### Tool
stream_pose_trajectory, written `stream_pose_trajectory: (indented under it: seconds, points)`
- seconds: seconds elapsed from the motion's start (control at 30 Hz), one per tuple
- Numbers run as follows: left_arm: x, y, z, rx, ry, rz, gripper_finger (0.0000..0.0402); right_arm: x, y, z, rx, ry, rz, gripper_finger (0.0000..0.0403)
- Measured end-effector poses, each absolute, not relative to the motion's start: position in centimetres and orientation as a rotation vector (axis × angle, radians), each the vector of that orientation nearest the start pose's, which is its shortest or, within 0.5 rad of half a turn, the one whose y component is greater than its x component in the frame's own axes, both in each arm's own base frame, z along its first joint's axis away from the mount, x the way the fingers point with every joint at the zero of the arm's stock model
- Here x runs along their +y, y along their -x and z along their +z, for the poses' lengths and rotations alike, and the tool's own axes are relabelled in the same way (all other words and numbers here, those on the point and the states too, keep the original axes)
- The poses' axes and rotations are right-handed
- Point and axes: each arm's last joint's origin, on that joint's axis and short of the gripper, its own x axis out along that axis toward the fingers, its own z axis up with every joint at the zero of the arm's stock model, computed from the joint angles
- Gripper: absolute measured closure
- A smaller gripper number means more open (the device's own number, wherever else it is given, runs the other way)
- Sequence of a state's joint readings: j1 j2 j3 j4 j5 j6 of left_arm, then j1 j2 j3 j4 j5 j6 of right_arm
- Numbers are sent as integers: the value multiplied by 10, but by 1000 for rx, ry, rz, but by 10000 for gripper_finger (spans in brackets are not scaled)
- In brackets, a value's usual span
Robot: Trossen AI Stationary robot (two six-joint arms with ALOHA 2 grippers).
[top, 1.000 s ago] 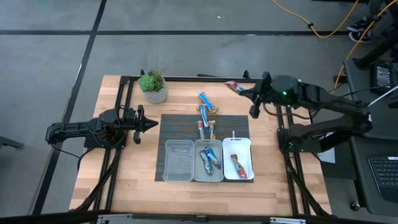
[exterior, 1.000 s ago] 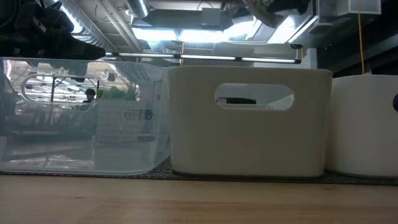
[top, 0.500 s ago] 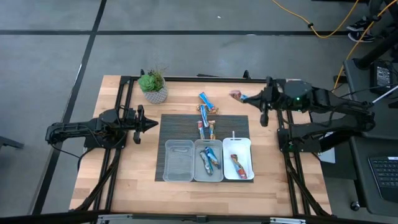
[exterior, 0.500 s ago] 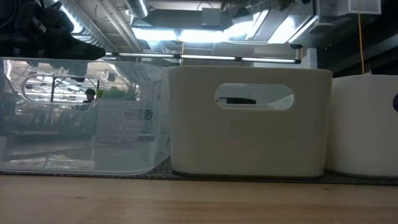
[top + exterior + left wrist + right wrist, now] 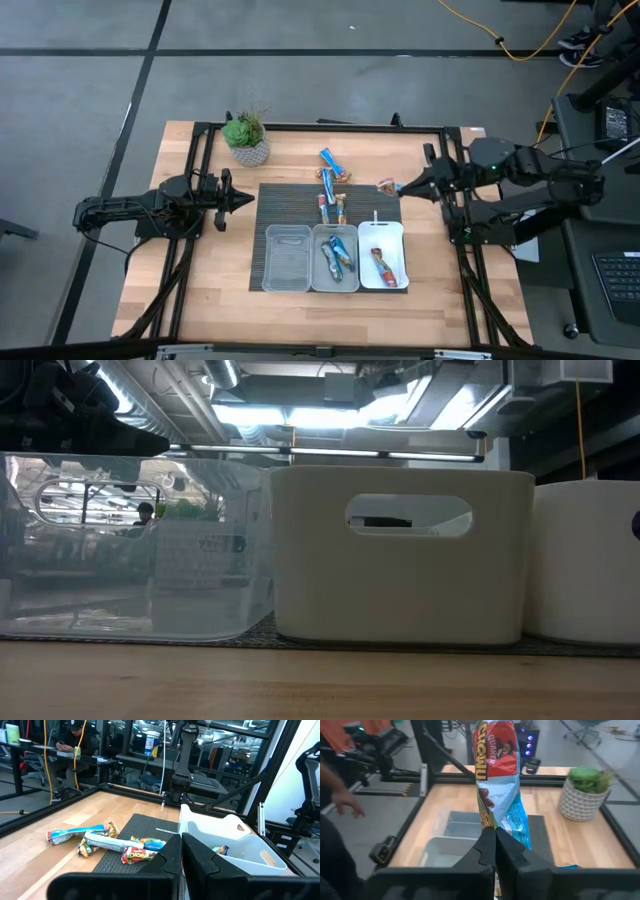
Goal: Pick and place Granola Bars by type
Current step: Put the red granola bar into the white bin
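1. High view: our right gripper (image 5: 398, 186) now hangs just past the far right corner of the dark mat (image 5: 262, 240), clamped on a red-and-blue granola bar (image 5: 386, 185); a second ago it was farther back, near the table's far edge. We judge it is carrying the bar toward the trays (image 5: 335, 257). The left gripper (image 5: 246, 199) waits shut at the mat's left edge. Loose bars (image 5: 331, 185) lie on the mat's far side.
2. Low view: tray walls (image 5: 400, 555) and part of our left gripper show.
3. Left wrist view: shut fingers (image 5: 165, 862) face the loose bars (image 5: 105, 841).
4. Right wrist view: the Quaker Chewy bar (image 5: 497, 785) stands upright, pinched at its lower end.
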State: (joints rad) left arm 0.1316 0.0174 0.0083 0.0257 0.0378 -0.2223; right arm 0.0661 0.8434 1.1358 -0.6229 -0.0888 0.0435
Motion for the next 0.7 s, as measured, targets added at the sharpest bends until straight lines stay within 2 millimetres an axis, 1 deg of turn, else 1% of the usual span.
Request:
stream_pose_trajectory:
  seconds: [0.3,0.43,0.57,0.7]
  points:
    - [12,-98,168,-27,221,92,395,24,-142,401,322,-131,240,399]
    - [12,-98,167,-26,221,92,395,30,-139,399,350,-164,245,399]
    - [12,-98,167,-27,221,92,395,34,-138,389,420,-198,179,399]
    - [12,-98,168,-27,221,92,395,40,-139,364,477,-258,139,399]
